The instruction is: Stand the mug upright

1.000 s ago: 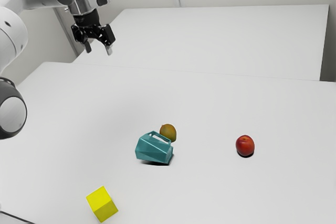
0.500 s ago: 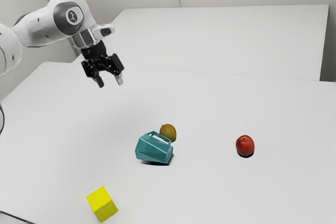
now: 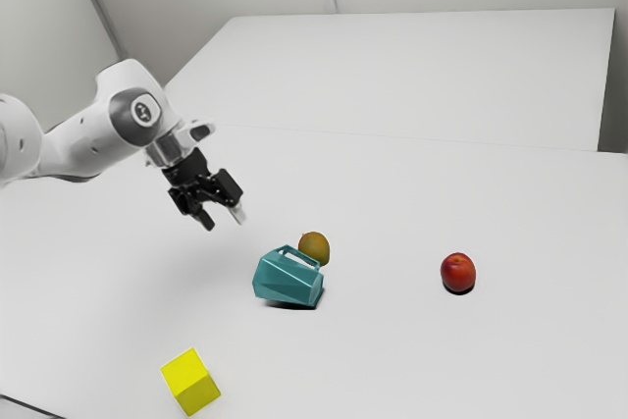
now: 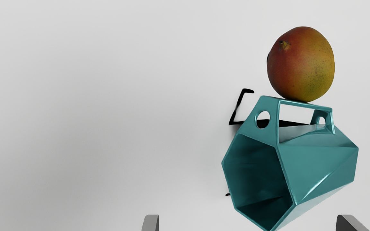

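In the exterior view, the claw [image 3: 225, 222] has come down and closer to the mug [image 3: 287, 280], which lies on its side on the tabletop [image 3: 392, 360], handle up, mouth toward that view's left; the mango [image 3: 314, 248] hasn't shifted. In the wrist view, the claw is wide and empty. The mug sits off-centre, toward one finger [image 4: 348, 223], so a straight drop might clip it and roll it. Reaching for the handle could knock the mango beside it.

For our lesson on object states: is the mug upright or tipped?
Tipped: the mug lies on its side, its open mouth facing sideways rather than up.
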Robot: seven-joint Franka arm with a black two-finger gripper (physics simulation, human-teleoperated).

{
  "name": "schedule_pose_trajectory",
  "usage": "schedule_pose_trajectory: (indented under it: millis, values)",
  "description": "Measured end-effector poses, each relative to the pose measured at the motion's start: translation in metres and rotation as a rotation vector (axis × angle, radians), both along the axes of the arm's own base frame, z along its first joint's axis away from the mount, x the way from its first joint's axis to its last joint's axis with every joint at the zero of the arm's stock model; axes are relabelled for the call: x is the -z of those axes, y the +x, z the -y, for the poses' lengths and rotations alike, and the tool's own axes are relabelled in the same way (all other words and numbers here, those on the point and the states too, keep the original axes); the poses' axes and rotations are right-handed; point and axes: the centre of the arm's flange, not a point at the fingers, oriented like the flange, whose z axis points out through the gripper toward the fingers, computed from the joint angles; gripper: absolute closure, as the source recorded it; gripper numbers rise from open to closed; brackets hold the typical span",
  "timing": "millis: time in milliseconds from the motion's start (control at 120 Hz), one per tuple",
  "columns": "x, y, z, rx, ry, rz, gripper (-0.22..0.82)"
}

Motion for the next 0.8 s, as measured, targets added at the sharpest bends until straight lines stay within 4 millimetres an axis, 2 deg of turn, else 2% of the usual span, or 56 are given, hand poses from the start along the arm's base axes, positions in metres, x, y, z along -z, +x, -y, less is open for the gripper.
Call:
schedule_pose_trajectory:
  millis: [175,375,667,800]
  values:
    - [0.029,-0.012,0.006,0.0,-0.084,0.005,0.0]
    - [0.052,-0.022,0.016,0.018,-0.173,0.018,0.0]
    - [0.07,-0.021,0.031,0.055,-0.282,0.066,0.0]
    - [0.077,-0.031,0.037,0.067,-0.324,0.076,0.0]
